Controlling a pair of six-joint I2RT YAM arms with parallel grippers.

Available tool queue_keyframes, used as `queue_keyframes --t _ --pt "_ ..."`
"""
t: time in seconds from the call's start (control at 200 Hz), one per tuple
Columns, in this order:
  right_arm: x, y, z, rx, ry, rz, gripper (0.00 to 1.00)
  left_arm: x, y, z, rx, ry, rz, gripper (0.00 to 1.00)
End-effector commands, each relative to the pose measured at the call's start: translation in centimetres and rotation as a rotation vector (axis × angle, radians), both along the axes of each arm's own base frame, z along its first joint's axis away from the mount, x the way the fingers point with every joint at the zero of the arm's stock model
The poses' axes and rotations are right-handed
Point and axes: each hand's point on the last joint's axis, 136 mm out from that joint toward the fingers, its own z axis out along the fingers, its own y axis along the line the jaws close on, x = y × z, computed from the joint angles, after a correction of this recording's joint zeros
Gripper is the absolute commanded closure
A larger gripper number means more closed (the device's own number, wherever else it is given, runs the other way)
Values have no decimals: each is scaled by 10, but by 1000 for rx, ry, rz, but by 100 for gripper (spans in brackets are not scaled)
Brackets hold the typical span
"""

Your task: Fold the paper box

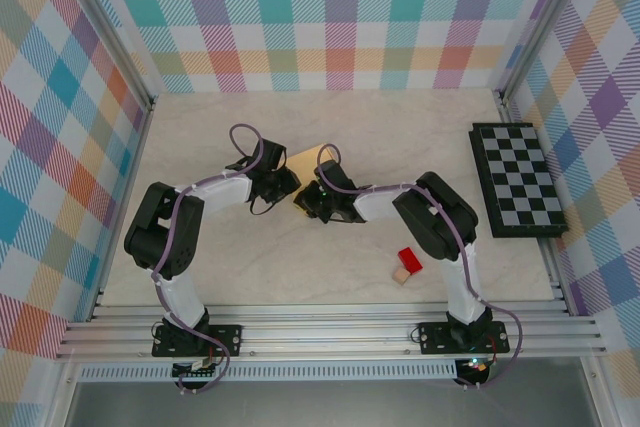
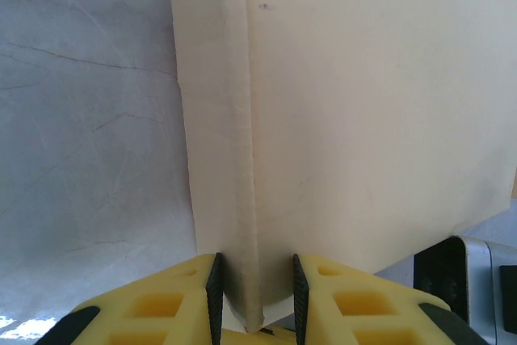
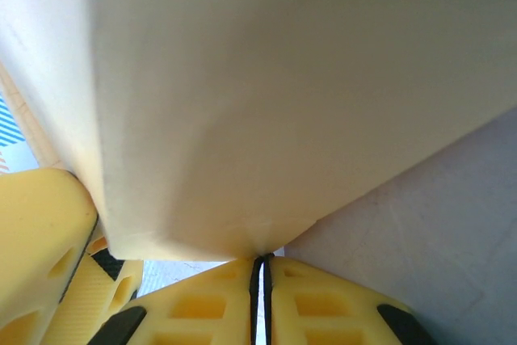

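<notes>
The paper box (image 1: 308, 162) is a pale orange-yellow carton held off the table in the middle, between both arms. In the left wrist view the paper box (image 2: 363, 119) stands as a broad flat panel with a folded side strip, and my left gripper (image 2: 255, 300) is shut across its lower folded corner, one pad on each side. My right gripper (image 3: 260, 268) has its jaws almost together, holding nothing, just beside a lower corner of the paper box (image 3: 266, 94) that looms above it. From above, the left gripper (image 1: 288, 181) and the right gripper (image 1: 312, 197) meet under the box's near edge.
A black-and-white checkered board (image 1: 518, 179) lies at the right edge of the table. A small red block with a tan cube (image 1: 408, 265) sits in front of the right arm. Plaid walls close in the left, back and right sides.
</notes>
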Motion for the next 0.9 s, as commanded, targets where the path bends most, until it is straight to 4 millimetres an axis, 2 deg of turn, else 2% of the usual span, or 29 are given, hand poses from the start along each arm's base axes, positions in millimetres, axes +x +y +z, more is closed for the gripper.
queue_keyframes --t 0.0,0.175,0.33,0.61,0.895 --pt "46 -18 0 -27 -69 -107 86 -64 20 -57 91 297 -20 70" --pt "58 -2 4 -4 -73 -88 86 -65 18 -57 79 303 -21 70" --pt "59 0 -1 -4 -49 -89 86 -65 17 -57 77 308 -23 70" --pt "34 -29 10 -19 -35 -77 83 -52 32 -50 107 298 -11 70" --pt "8 -64 43 -113 -97 31 80 -28 35 -15 115 232 -22 66"
